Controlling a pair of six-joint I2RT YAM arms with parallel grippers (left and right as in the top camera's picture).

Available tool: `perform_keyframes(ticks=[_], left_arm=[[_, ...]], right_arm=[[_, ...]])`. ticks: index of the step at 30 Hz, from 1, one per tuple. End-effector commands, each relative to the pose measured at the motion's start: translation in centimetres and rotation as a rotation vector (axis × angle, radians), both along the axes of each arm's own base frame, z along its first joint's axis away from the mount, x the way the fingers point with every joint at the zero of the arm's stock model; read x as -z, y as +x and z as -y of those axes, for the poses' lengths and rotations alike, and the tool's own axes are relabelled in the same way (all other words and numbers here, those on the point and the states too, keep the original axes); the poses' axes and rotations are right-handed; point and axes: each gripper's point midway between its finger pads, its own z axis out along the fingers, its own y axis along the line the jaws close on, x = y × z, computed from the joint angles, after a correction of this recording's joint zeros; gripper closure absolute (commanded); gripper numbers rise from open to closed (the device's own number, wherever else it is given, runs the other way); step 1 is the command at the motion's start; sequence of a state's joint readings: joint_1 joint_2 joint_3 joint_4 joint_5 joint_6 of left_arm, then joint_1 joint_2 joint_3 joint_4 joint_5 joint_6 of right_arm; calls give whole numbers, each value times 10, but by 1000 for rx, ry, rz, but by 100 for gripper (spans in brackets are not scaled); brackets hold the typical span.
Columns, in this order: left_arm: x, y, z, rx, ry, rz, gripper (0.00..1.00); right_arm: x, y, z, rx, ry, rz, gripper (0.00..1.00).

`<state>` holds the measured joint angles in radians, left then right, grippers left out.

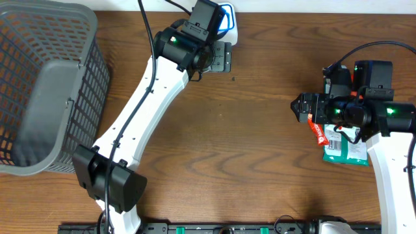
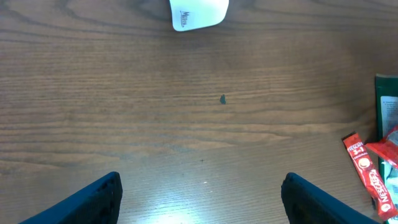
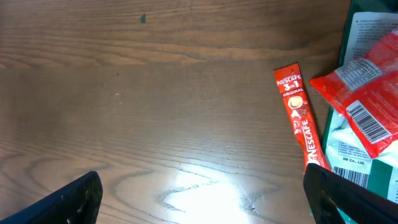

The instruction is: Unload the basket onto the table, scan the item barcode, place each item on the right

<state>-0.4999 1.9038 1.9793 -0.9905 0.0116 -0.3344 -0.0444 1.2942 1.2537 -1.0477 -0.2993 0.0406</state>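
Note:
A red Nescafe stick (image 3: 298, 115) lies on the wooden table beside a green packet (image 3: 360, 31). A red packet (image 3: 364, 102) with a barcode rests on top of the green one. In the overhead view the stick (image 1: 318, 134) and the green packet (image 1: 348, 153) lie partly under my right arm. My right gripper (image 3: 202, 180) hovers open over bare wood just left of the stick, holding nothing. A white scanner (image 1: 227, 23) stands at the table's far edge. Beside it my left gripper (image 1: 220, 58) is open and empty. From the left wrist, the scanner (image 2: 199, 14) sits ahead of that gripper (image 2: 199, 180).
A large grey mesh basket (image 1: 97, 65) stands at the far left of the table. A small dark speck (image 2: 223, 98) marks the wood between the arms. The left arm stretches diagonally from the front edge to the far middle.

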Motion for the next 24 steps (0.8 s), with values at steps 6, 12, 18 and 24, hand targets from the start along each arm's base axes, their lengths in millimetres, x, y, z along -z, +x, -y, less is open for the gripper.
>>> perform_keyframes(ticks=[6, 12, 18, 24], left_arm=[[-10, 1, -3, 1, 9, 28, 17], [-10, 1, -3, 1, 9, 28, 18], [-10, 1, -3, 1, 8, 28, 17], [-10, 1, -3, 1, 8, 28, 17]], right_arm=[[1, 0, -1, -15, -11, 0, 1], [1, 0, -1, -15, -11, 0, 1], [-12, -5, 1, -7, -27, 51, 1], [-64, -14, 2, 1, -44, 297, 1]])
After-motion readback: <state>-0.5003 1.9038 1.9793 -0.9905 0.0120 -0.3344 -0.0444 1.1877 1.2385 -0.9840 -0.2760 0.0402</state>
